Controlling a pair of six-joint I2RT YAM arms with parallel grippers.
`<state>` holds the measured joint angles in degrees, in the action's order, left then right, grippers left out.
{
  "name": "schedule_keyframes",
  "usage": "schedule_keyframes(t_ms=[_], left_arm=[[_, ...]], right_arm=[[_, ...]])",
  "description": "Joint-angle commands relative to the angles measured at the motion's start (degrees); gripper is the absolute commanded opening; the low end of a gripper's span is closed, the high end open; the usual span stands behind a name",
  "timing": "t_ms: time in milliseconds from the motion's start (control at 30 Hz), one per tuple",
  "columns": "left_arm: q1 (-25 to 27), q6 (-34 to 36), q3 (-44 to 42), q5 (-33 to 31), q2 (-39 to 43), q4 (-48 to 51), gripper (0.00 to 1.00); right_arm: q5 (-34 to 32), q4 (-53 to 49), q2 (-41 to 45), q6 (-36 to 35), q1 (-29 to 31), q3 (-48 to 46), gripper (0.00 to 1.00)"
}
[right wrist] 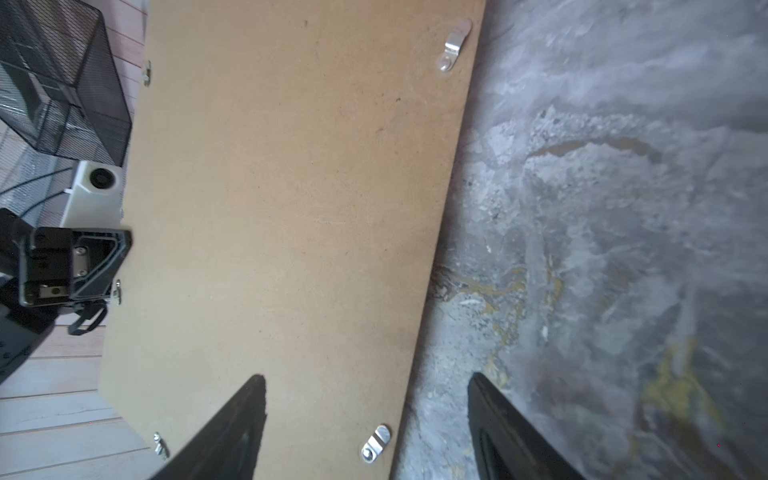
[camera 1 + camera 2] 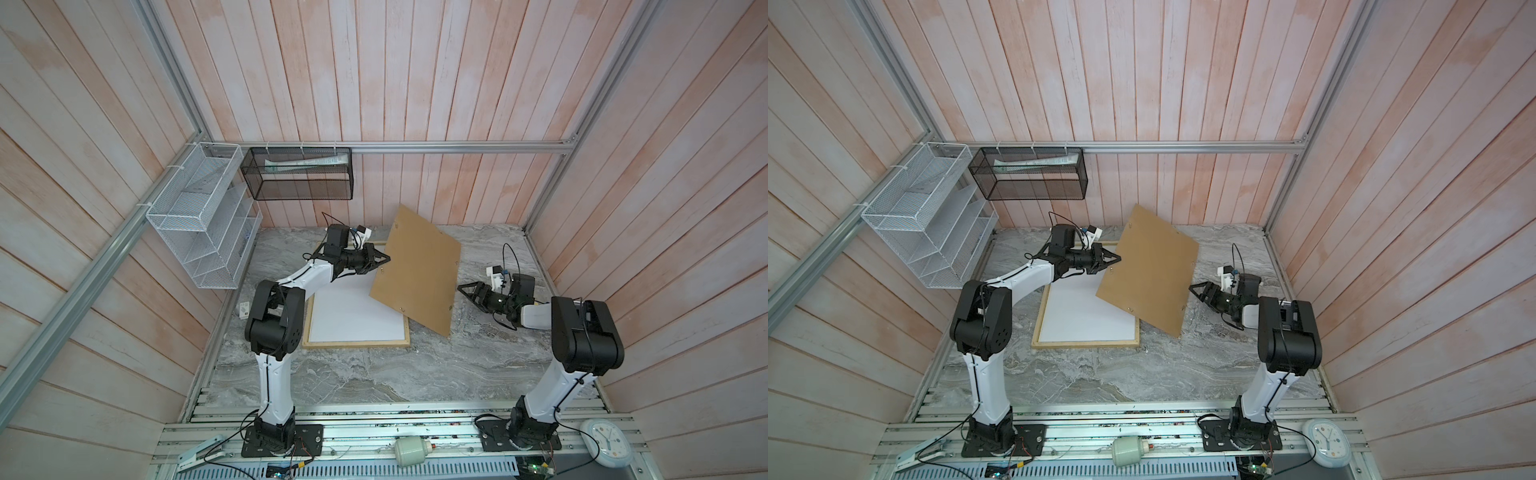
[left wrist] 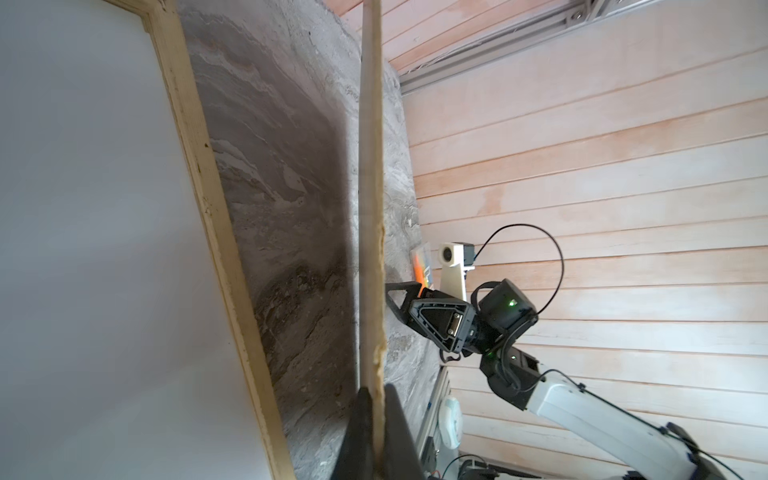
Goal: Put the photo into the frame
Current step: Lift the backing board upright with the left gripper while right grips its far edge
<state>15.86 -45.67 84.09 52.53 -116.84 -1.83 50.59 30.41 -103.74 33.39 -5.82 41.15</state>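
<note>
Left gripper, clamping the tilted brown fibreboard back, should swing clear of the pale-wood frame; right gripper gapes wide beside it.

My left arm stands up from its base at the near edge, folds at the black elbow and sends the white forearm out toward the middle. The wrist is level and my left pincer points right, jaws pressed tight on the edge of the frame back. In the left wrist view both black fingers sandwich that thin edge. On the other side, my right arm leans up, bends at the elbow and drops its forearm low. My right pincer points left, jaws spread wide, gripping nothing, hovering just beside the frame back.
</note>
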Motion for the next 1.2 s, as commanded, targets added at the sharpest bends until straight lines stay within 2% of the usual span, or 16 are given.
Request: schedule_keyframes(t_ms=[0,400,567,700,900,1167], left_arm=[[-1.50,-7.10,-2.33,7.22,4.23,-14.91,0.00],[-4.56,-13.04,-11.35,10.23,8.34,-26.16,0.00],[-5.65,-16.77,-15.36,11.43,9.41,-32.78,0.00],[-6.27,-18.46,-18.25,12.53,10.04,-37.39,0.00],[-7.12,-19.37,-22.99,12.64,11.78,-43.30,0.00],[-9.11,-19.37,-27.19,13.11,12.18,-46.46,0.00]], right_arm=[[3.61,8.85,-1.99,5.27,-0.42,-0.41,0.78],[7.57,26.08,-5.57,16.55,0.70,-0.63,0.80],[8.08,27.59,-6.46,18.11,2.79,1.61,0.78],[8.48,28.98,-8.14,20.03,4.77,4.22,0.71],[9.24,38.43,-11.04,27.26,6.42,6.09,0.59],[10.75,47.20,-13.45,33.96,8.25,7.50,0.39]])
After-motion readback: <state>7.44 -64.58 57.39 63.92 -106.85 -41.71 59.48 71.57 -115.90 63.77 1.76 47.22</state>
